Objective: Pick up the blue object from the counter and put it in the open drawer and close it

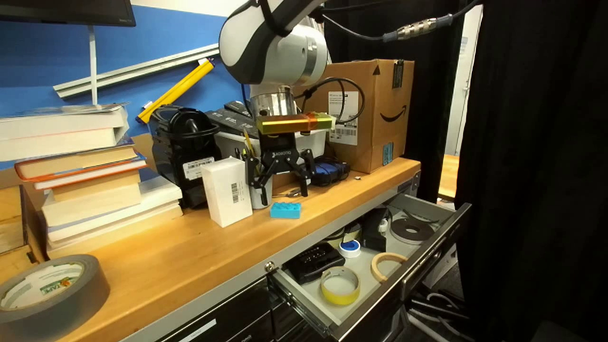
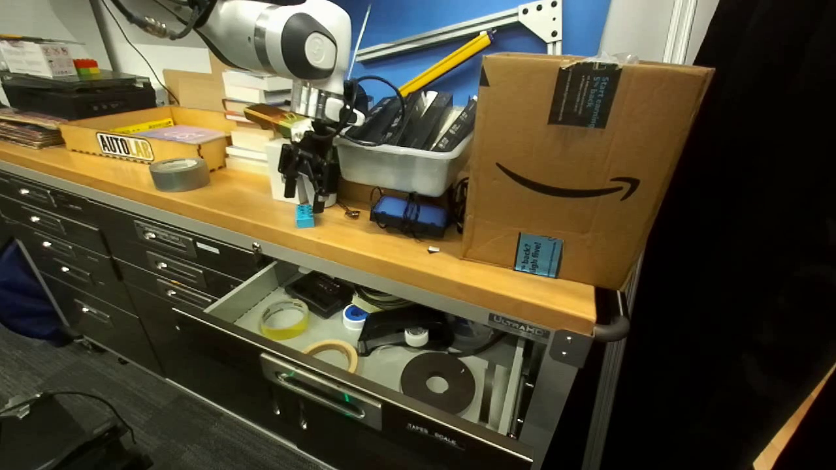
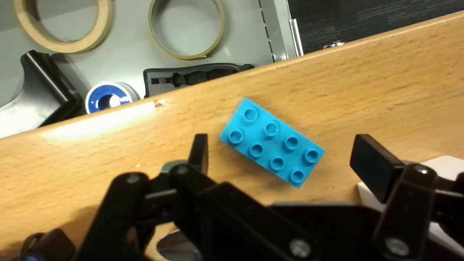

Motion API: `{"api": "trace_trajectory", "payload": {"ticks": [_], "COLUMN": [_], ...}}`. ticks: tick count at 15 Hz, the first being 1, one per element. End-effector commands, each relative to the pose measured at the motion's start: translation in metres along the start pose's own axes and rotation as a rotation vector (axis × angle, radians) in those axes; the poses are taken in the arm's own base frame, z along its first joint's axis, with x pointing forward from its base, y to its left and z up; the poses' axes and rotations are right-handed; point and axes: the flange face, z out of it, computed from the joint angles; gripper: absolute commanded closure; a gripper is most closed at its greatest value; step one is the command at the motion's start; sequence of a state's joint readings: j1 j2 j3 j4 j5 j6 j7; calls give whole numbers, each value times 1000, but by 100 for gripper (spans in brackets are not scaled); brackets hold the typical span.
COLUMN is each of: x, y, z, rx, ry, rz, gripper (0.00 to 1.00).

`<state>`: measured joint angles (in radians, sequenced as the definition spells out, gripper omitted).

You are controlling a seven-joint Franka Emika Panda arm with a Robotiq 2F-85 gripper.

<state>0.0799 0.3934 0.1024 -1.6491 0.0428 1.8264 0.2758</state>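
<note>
A bright blue toy brick (image 3: 272,142) lies flat, studs up, on the wooden counter (image 1: 190,251) beneath the gripper (image 1: 284,195). We expect it to prove light and stiff: it looks like moulded plastic, hard to crush and unlikely to break, though its smooth sides could slip if pinched off-centre. We would take hold midway along its two long sides, low enough for the pads to meet flat wall rather than studs. The brick is turned slantwise to the line on which the fingers would close, so we judge a twist of the wrist is called for; without it they would likely catch corners and spin the piece.

The gripper's jaws stand wide apart, grasping nothing. In the wrist view we find the brick framed in the gap, nearer the finger at that view's left and set slightly forward of the fingertips, toward the drawer (image 3: 130,43). In both exterior views the fingertips hang near the brick with no contact we can make out; their exact height over it we cannot tell. The drawer, pulled out, lies ahead of the gripper and lower, past the counter's front edge. Close beside the gripper stands a white box (image 1: 227,192), which, in our view, a wide-spread finger could knock on the way down.
</note>
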Motion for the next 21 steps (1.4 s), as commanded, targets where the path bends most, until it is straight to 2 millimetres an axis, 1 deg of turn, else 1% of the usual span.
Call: {"api": "trace_trajectory", "payload": {"ticks": [1, 4, 8, 9, 10, 13, 14, 15, 16, 17, 18, 19, 21], "x": [16, 17, 5, 1, -2, -16, -21, -26, -32, -39, -46, -54, -67], "y": [1, 6, 11, 12, 12, 16, 19, 20, 24, 28, 32, 38, 48], "z": [4, 8, 18, 22, 25, 18, 17, 16, 16, 15, 15, 14, 13], "rx": [3, 10, 42, 48, 51, 70, 73, 78, 80, 85, 89, 97, 113], "ry": [-36, -53, -75, -77, -78, -56, -51, -47, -48, -44, -45, -42, -35], "rz": [-22, -20, -37, -38, -36, -26, -19, -12, -3, 8, 20, 34, 60], "gripper": [0, 0, 0, 25, 26, 51, 58, 66, 73, 82, 89, 87, 87]}}
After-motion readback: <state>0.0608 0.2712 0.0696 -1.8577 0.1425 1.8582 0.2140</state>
